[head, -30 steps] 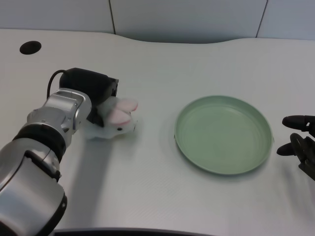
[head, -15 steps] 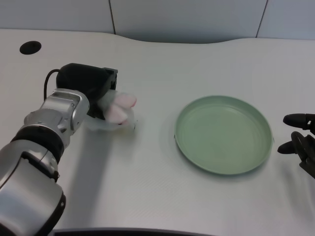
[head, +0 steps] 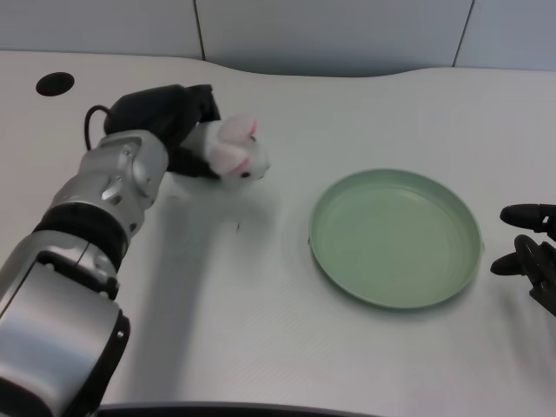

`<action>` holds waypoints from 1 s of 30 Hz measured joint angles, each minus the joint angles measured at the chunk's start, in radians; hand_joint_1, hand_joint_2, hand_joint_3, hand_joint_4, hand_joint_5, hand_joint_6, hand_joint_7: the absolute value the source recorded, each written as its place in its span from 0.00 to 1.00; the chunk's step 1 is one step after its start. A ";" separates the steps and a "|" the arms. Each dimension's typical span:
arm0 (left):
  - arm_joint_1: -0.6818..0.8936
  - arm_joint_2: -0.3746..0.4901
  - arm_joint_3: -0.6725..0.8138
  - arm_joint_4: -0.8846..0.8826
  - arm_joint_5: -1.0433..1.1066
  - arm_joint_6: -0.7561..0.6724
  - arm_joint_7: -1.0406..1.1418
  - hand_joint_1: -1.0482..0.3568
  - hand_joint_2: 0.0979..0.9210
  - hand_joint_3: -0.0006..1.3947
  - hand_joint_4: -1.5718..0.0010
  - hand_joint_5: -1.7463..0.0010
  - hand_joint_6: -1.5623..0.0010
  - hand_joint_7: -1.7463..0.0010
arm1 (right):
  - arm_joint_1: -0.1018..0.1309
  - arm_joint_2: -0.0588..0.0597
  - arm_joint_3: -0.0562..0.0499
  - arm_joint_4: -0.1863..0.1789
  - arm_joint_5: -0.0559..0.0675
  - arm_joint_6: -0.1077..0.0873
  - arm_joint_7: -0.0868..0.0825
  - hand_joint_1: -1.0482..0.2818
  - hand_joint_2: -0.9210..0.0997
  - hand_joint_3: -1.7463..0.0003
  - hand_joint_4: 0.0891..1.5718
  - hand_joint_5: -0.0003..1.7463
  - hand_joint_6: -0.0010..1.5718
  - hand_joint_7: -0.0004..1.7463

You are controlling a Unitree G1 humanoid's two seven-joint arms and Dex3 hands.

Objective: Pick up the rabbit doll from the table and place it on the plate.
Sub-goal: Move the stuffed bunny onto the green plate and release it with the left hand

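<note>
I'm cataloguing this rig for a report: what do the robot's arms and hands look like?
The left forearm is silver, segmented metal with black joint bands. The left hand is black, with a black cable looping behind it. The right hand is black too.

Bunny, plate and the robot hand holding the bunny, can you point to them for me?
bunny (head: 233, 155), head view, on its white head by the pink ear.
plate (head: 395, 236), head view, on its bare green middle.
left hand (head: 178, 122), head view, on the black back of the hand.
</note>
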 measured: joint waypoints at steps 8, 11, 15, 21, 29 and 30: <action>-0.048 -0.081 0.003 -0.013 -0.008 0.002 -0.031 0.64 0.93 0.01 0.50 0.00 0.61 0.00 | -0.027 -0.008 -0.004 0.039 0.008 -0.007 0.005 0.55 0.00 0.72 0.16 0.83 0.21 0.59; -0.054 -0.109 0.003 -0.020 -0.009 -0.009 -0.041 0.64 0.96 0.01 0.50 0.00 0.61 0.00 | -0.029 -0.008 -0.004 0.048 0.008 -0.016 0.004 0.56 0.00 0.72 0.17 0.84 0.21 0.59; -0.070 -0.152 -0.003 -0.023 -0.008 -0.012 -0.044 0.63 0.96 0.01 0.50 0.00 0.60 0.00 | -0.029 -0.007 0.002 0.052 0.003 -0.021 0.000 0.55 0.00 0.72 0.17 0.83 0.21 0.59; -0.079 -0.214 0.000 -0.025 -0.023 -0.010 -0.059 0.63 0.96 0.01 0.48 0.00 0.58 0.00 | -0.030 -0.002 0.008 0.059 -0.006 -0.046 -0.002 0.55 0.00 0.72 0.17 0.83 0.22 0.58; -0.084 -0.286 -0.003 -0.025 -0.028 0.012 -0.088 0.62 0.96 0.02 0.50 0.00 0.57 0.00 | -0.031 0.008 0.021 0.072 -0.007 -0.072 0.009 0.56 0.00 0.71 0.17 0.84 0.23 0.58; -0.084 -0.294 -0.003 -0.025 -0.028 0.014 -0.095 0.61 0.96 0.02 0.49 0.00 0.56 0.00 | -0.032 0.009 0.022 0.079 -0.007 -0.081 0.017 0.57 0.00 0.70 0.16 0.86 0.22 0.58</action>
